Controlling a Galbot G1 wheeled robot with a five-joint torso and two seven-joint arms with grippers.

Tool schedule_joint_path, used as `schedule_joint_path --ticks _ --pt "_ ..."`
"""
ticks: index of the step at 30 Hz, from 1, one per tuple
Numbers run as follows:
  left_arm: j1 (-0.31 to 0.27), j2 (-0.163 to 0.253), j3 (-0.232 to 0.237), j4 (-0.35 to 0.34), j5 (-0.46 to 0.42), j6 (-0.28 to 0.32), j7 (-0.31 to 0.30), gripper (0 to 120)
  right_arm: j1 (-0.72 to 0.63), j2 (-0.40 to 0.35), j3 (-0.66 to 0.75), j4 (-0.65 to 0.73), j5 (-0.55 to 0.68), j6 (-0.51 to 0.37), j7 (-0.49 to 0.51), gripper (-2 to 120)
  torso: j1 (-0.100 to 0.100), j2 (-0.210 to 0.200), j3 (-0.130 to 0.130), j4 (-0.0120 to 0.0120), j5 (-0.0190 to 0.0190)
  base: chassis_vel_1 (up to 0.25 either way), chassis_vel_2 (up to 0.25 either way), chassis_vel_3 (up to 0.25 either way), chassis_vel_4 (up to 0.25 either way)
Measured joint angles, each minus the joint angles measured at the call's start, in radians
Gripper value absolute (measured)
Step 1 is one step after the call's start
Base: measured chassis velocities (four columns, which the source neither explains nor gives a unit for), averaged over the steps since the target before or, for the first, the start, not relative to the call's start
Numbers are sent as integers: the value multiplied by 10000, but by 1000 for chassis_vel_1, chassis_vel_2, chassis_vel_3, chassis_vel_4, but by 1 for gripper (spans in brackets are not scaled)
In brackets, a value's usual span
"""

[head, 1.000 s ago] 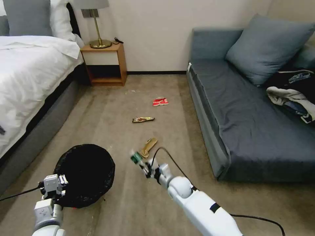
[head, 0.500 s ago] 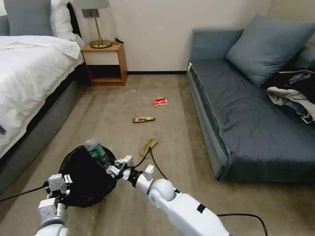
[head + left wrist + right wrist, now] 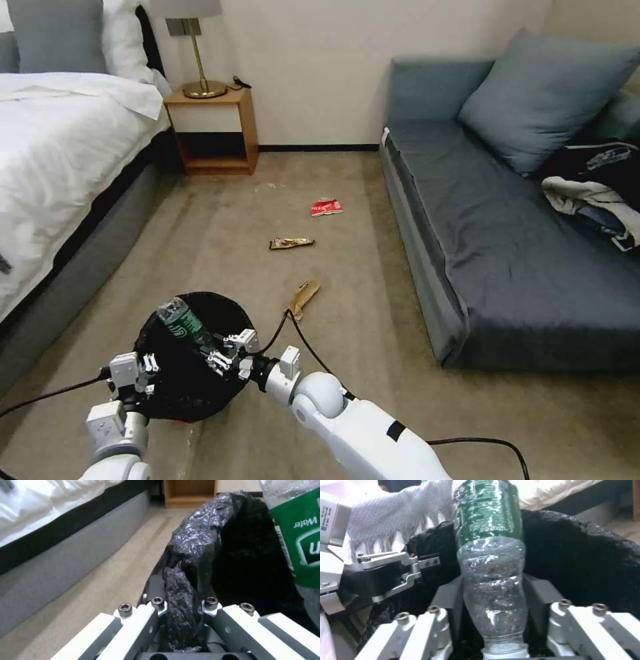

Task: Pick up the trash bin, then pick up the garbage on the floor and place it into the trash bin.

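Right end effector (image 3: pixel 215 353) in the head view pinches the neck end of the bottle (image 3: pixel 179 320), holding it tilted over the open mouth of the bin (image 3: pixel 193 393), with the bottle's base pointing toward 11 o'clock. Left end effector (image 3: pixel 137 380) sits at the bin's 8 o'clock edge, closed on the rim and its black bag. On the carpet, the brown paper (image 3: pixel 303 298) lies at 2 o'clock from the bin, the gold-brown wrapper (image 3: pixel 291 243) farther off at 1 o'clock, and the red-and-white packet (image 3: pixel 326 207) beyond that. A bed (image 3: pixel 60 153) stands at 10 o'clock, a nightstand (image 3: pixel 213 130) with a lamp (image 3: pixel 197 53) at 12, and a sofa (image 3: pixel 507 233) with a heap of clothes (image 3: pixel 593 187) at 3.

From the left wrist, the left end effector (image 3: pixel 181 612) has its fingers (image 3: pixel 140 620) pressed together on a fold of the bin's (image 3: pixel 200 545) crinkly bag, and the bottle's (image 3: pixel 296 537) green label shows close beside the rim.

From the right wrist, the right end effector (image 3: pixel 495 625) clamps the bottle (image 3: pixel 490 555) at its narrow end, the clear body and green label reaching out above the bin's (image 3: pixel 586 562) dark inside. The left end effector (image 3: pixel 396 572) grips the rim farther off.
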Motion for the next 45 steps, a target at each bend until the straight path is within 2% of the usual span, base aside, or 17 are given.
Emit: schedule_joint_path --ticks 1,2,5,6,13,15,18,21,23,26,27,28,31,32,35,41,45 --pt "5 2 1 0 -21 10 2 6 -46 -7 65 28 -30 -2 -1 56 0 0 0 1 0 0 0 0 0" --pt "5 2 1 0 -21 10 2 6 -46 -7 65 28 -30 -2 -1 56 0 0 0 1 0 0 0 0 0" --pt "49 33 3 1 -26 13 3 6 -125 -3 197 97 -90 2 38 71 0 0 0 1 0 0 0 0 0" --pt "49 33 3 1 -26 13 3 6 -125 -3 197 97 -90 2 38 71 0 0 0 1 0 0 0 0 0" --pt "85 128 -52 -9 -30 13 9 6 -394 -297 600 552 -651 302 343 98 0 0 0 2 2 0 0 0 0" --pt "95 157 -58 -8 -4 -29 11 6 -493 -442 717 720 -1124 529 745 99 0 0 0 3 3 0 0 0 0" --pt "174 308 -86 44 74 -214 40 6 -942 -1308 1395 1576 -2571 1253 2208 100 0 0 0 2 2 0 0 0 0" --pt "182 367 -139 92 152 -297 55 6 -1260 -1795 1959 2128 -2961 1310 2560 100 0 0 0 0 2 0 0 0 0" --pt "128 480 -271 315 394 -668 70 6 -2034 -2438 3255 3085 -3550 1545 2775 100 0 0 0 -2 3 0 0 0 0" --pt "85 527 -314 428 470 -844 98 6 -2458 -2639 3767 3548 -3685 1675 2962 100 0 1 0 -2 1 0 0 0 0" --pt "47 581 -346 525 553 -963 141 6 -3053 -2750 4412 4102 -3677 1795 3191 100 -1 0 -1 0 4 0 0 0 0" --pt "47 581 -346 525 553 -963 141 6 -3053 -2750 4412 4102 -3677 1795 3191 100 -1 0 -1 0 4 0 0 0 0" --pt "-7 616 -371 650 684 -1122 215 6 -4403 -2531 5689 4871 -3908 2260 4281 100 0 0 -1 -3 2 0 0 0 0" --pt "-7 616 -371 650 684 -1122 215 6 -4403 -2531 5689 4871 -3908 2260 4281 100 0 0 -1 -3 2 0 0 0 0" --pt "3 673 -466 660 698 -1422 283 6 -5423 -2091 6630 5157 -4895 2637 5137 100 0 0 -1 0 2 0 0 0 0" --pt "51 826 -708 615 636 -1481 372 6 -6316 -1739 7381 5243 -5250 3183 5175 100 -1 0 -1 0 2 0 0 0 0" --pt "78 896 -873 639 577 -1525 465 6 -6796 -1698 7528 5198 -5059 3567 4635 100 0 0 -1 0 0 0 0 0 0"
